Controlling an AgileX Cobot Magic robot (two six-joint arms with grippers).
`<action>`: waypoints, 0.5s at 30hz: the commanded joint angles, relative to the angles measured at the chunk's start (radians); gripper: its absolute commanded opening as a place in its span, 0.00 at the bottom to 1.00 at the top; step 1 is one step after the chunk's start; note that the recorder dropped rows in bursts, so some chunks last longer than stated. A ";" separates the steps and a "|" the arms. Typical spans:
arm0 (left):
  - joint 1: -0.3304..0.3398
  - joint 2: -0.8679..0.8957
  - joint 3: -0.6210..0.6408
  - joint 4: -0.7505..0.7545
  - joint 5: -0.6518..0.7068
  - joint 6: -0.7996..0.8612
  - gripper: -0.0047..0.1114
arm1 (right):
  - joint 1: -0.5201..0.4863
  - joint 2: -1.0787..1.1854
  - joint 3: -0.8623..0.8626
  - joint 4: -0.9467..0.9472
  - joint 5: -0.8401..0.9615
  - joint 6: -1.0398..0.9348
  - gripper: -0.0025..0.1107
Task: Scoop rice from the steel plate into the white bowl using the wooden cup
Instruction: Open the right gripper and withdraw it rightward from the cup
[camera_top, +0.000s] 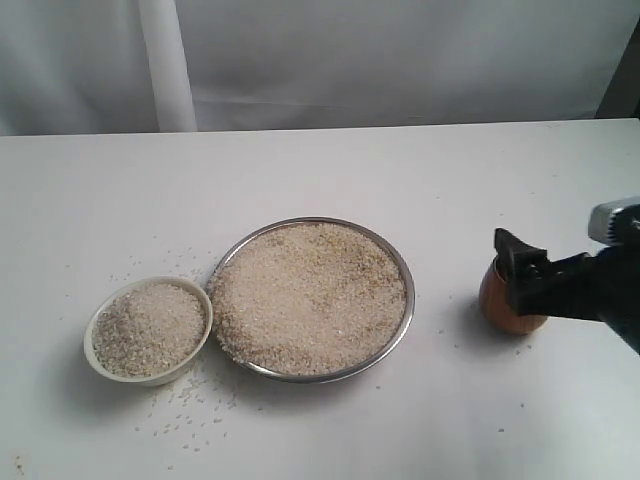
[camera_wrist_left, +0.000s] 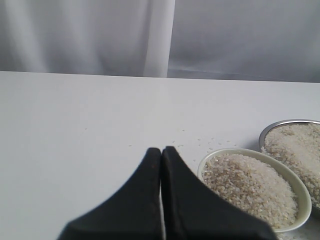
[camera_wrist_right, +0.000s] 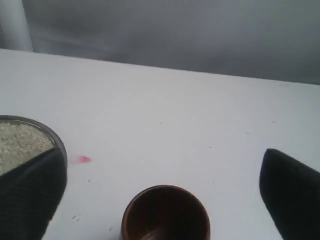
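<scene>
The steel plate (camera_top: 405, 300) sits mid-table, filled with rice (camera_top: 310, 295). To its left stands the white bowl (camera_top: 95, 330), heaped with rice (camera_top: 150, 328). The wooden cup (camera_top: 493, 298) stands upright on the table, right of the plate, and looks empty inside (camera_wrist_right: 165, 215). My right gripper (camera_top: 512, 272) is open, with its fingers above and short of the cup (camera_wrist_right: 162, 156) and not touching it. My left gripper (camera_wrist_left: 161, 150) is shut and empty, raised and clear of the white bowl (camera_wrist_left: 220, 154); the exterior view does not show it.
Loose grains (camera_top: 190, 410) lie scattered on the white table around the bowl. A small red mark (camera_wrist_right: 83, 159) is on the table between the plate's rim (camera_wrist_right: 55, 137) and the cup. A white curtain and post (camera_top: 165, 65) stand behind the table.
</scene>
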 joint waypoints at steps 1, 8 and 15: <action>-0.004 -0.003 -0.003 -0.005 -0.004 -0.004 0.04 | -0.005 -0.155 0.080 0.014 0.015 -0.003 0.59; -0.004 -0.003 -0.003 -0.005 -0.004 -0.001 0.04 | -0.005 -0.326 0.129 -0.066 0.022 0.085 0.02; -0.004 -0.003 -0.003 -0.005 -0.004 -0.001 0.04 | -0.005 -0.410 0.129 -0.091 0.022 0.128 0.02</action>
